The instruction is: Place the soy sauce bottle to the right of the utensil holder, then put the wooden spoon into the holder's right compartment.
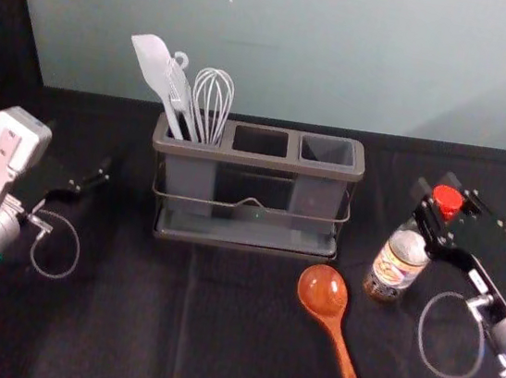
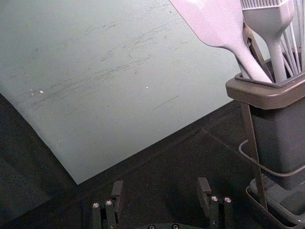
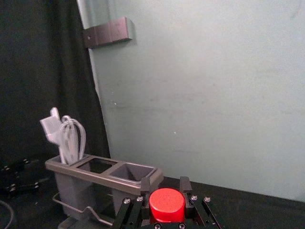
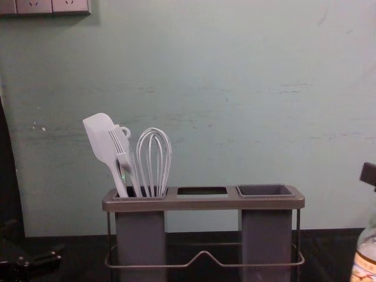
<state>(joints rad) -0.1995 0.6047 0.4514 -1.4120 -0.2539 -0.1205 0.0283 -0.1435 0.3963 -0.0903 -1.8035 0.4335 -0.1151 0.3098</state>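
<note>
R gripper (image 1: 437, 196): out over the R side of the table (image 1: 252, 338), clenched on the soy sauce bottle (image 1: 397, 264) up at the neck, fingers (image 3: 185, 185) drawn in close on either side of the red cap (image 3: 167, 205). Can't tell if the bottle's base touches the table. Bottle is R of the utensil holder (image 1: 257, 160), a bit nearer the robot, apart from it; looks tilted in head view, w/ cap farther R than base, but can't tell true lean vs. camera angle.

Room: strip of bare dark cloth btwn holder's R end & bottle, more cloth R of bottle. Wall (image 4: 235, 88) runs behind holder, close to its back.

Wooden spoon (image 1: 323, 290): flat on table, bowl just in front of holder's R end, L of bottle; handle runs toward robot, angled R. Open cloth btwn spoon & bottle.

Holder: R compartment (image 1: 328, 150) open at top, mid one likewise; L one has white spatula (image 1: 153, 64), brush (image 4: 120, 147) & whisk (image 1: 213, 100), all upright-ish, spatula leaning L.

L gripper (image 1: 88, 163): parked L of holder, well apart from it, fingers (image 2: 205, 193) spread wide.
</note>
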